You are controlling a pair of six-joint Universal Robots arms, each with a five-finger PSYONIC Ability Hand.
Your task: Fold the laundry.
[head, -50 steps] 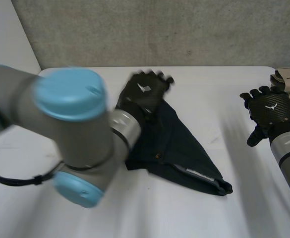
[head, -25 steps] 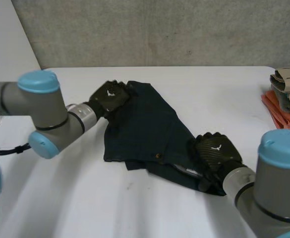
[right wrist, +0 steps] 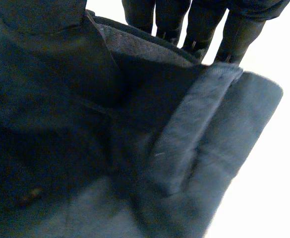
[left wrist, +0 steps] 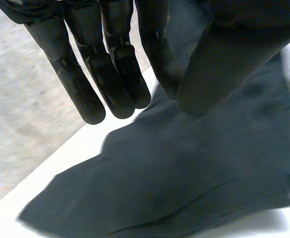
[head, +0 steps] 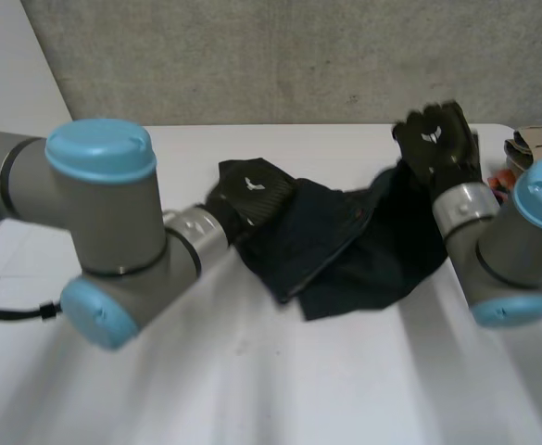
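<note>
The dark garment was draped across the middle of the white desk. Its right end was held raised, clamped in the right hand. Its left end was overhung by the left hand, thumb and forefinger closed together.

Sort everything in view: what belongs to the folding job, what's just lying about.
In the job: dark garment, right robot hand gripping it, left robot hand at its other end.
Lying about: stack of folded clothes at the edge of the white table.
</note>
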